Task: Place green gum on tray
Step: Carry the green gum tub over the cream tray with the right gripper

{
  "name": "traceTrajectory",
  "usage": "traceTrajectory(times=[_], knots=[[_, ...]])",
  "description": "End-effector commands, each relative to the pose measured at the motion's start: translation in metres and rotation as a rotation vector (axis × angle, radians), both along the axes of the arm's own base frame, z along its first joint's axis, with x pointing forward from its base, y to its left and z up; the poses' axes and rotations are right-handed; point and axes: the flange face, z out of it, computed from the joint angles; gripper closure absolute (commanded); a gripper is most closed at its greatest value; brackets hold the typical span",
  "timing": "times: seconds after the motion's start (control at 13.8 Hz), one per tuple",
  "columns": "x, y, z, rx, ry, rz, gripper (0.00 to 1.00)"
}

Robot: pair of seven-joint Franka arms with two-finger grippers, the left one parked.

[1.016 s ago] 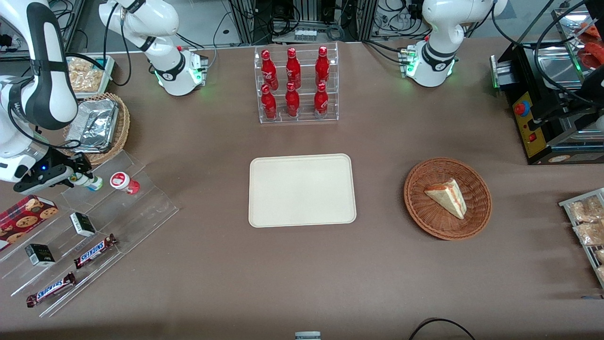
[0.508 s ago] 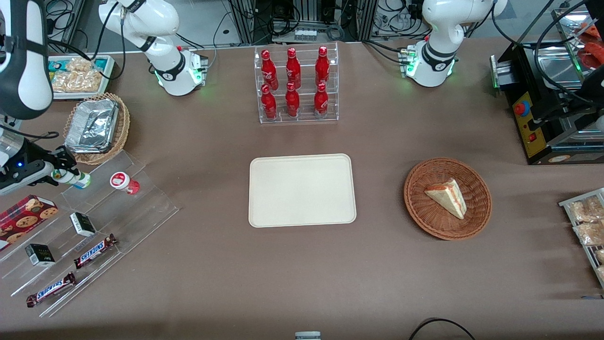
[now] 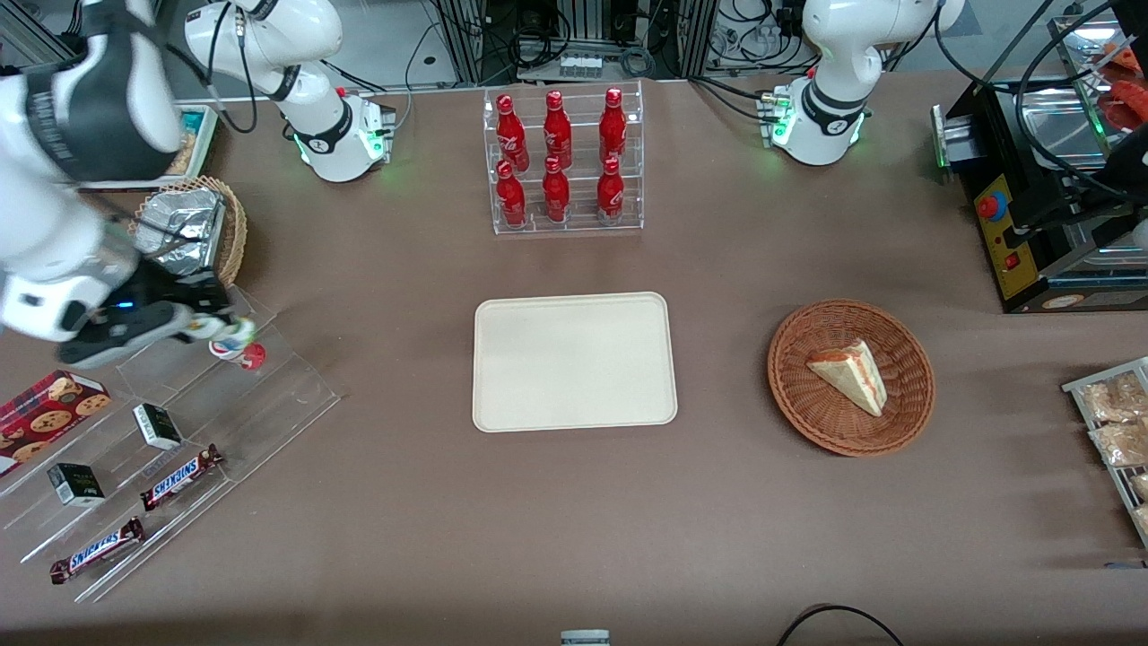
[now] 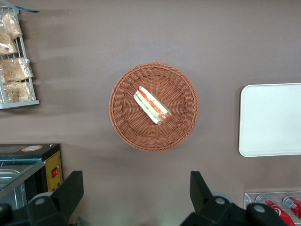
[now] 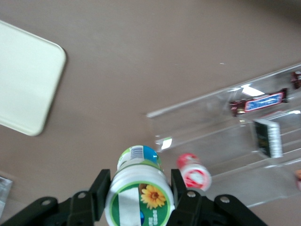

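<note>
My right gripper (image 3: pixel 215 327) is shut on the green gum (image 3: pixel 228 328), a small white bottle with a green-rimmed lid and green and blue label. It holds the bottle in the air above the clear stepped rack (image 3: pixel 269 395), right over the red-lidded bottle (image 3: pixel 249 355). In the right wrist view the green gum (image 5: pixel 139 193) sits between both fingers (image 5: pixel 101 186), lid toward the camera. The cream tray (image 3: pixel 574 362) lies at the table's middle, toward the parked arm's end from the gripper, and shows in the right wrist view (image 5: pixel 26 89) too.
The rack holds Snickers bars (image 3: pixel 179 476), small dark boxes (image 3: pixel 157 425) and a cookie box (image 3: pixel 45 411). A wicker basket with a foil container (image 3: pixel 184 235) stands next to the gripper. A rack of red bottles (image 3: pixel 560 161) and a basket with a sandwich (image 3: pixel 850 377) stand farther along.
My right gripper has lifted with the green gum in it and swung toward the tray, from the rack's outer end to above the red-lidded bottle.
</note>
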Motion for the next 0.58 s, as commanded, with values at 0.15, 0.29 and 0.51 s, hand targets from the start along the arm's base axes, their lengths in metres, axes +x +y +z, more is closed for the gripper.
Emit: traceTrajectory(times=[0.15,0.29,0.51], knots=[[0.008,0.141,-0.02,-0.013,0.029,-0.153,1.0],[0.009,0.2,-0.046,-0.035,0.046,-0.21,1.0],[0.006,0.289,-0.083,-0.035,0.011,-0.295,1.0]])
